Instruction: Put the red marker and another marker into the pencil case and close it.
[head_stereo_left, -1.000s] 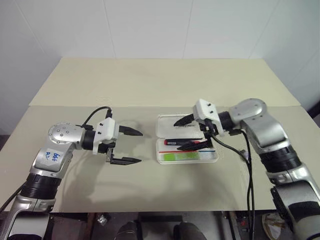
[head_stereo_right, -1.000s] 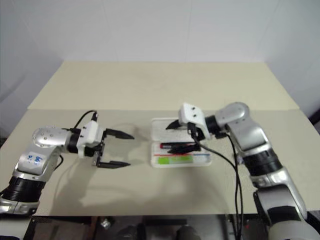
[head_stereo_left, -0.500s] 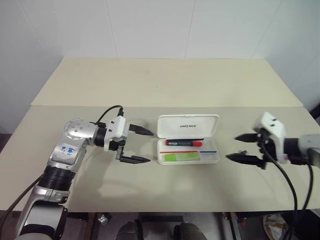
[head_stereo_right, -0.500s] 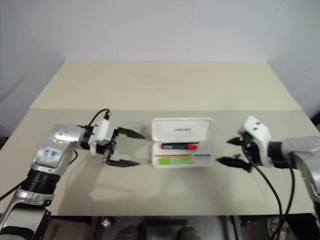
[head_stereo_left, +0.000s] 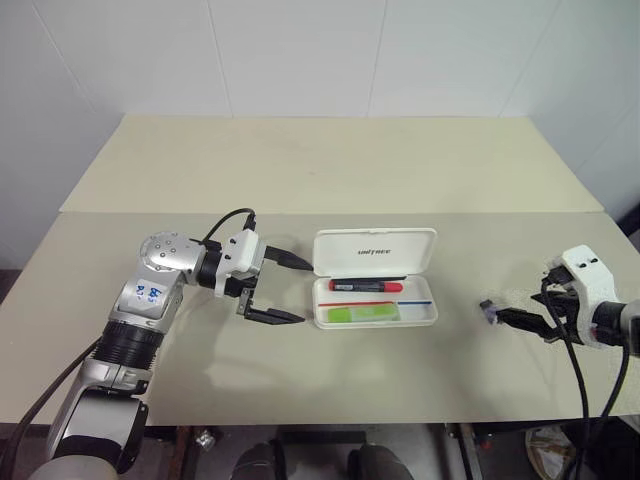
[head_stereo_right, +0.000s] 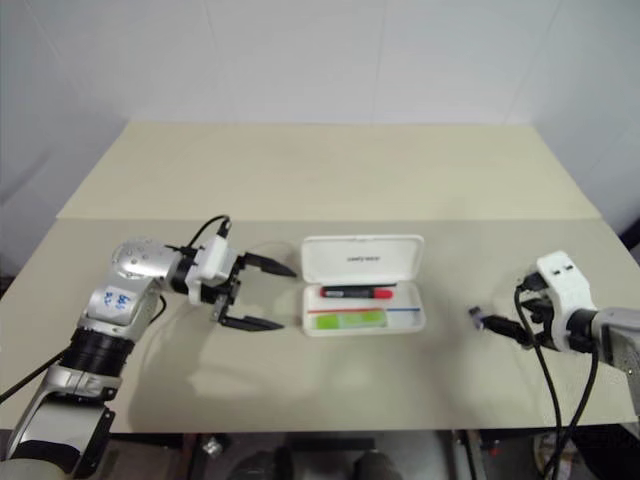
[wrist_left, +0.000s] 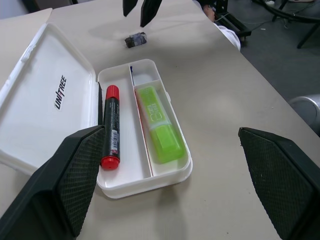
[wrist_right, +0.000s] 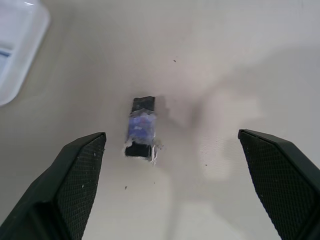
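The left gripper (head_stereo_left: 278, 288) hovers over the table (head_stereo_left: 330, 180) with its two black fingers spread wide and nothing between them, pointing sideways toward the pencil case (head_stereo_left: 377, 288). The case lies just beyond its fingertips, apart from them, with the lid folded flat open on the far side and dark lettering on the inner face of the lid. In the tray nearest that gripper's reach, the red marker (wrist_left: 111, 125) lies in the compartment next to the lid hinge, lengthwise along the case, its black barrel ending in a red cap at each visible end. Beside it, across a thin divider, the lime-green highlighter (wrist_left: 160, 130) fills the compartment on the side away from the lid. Both pens rest fully inside the tray, and the lid is not yet closed.

Farther out, past the far end of the case from the left gripper, a small dark clip-like piece (wrist_right: 140, 127) with a bluish middle lies flat on the bare table, well apart from the case. The right gripper (head_stereo_left: 520, 316) hangs over it, tilted downward, its fingers parted as wide as the left one's and empty; seen along those fingers, the little piece sits on the table between them, nearer one finger, touching neither.
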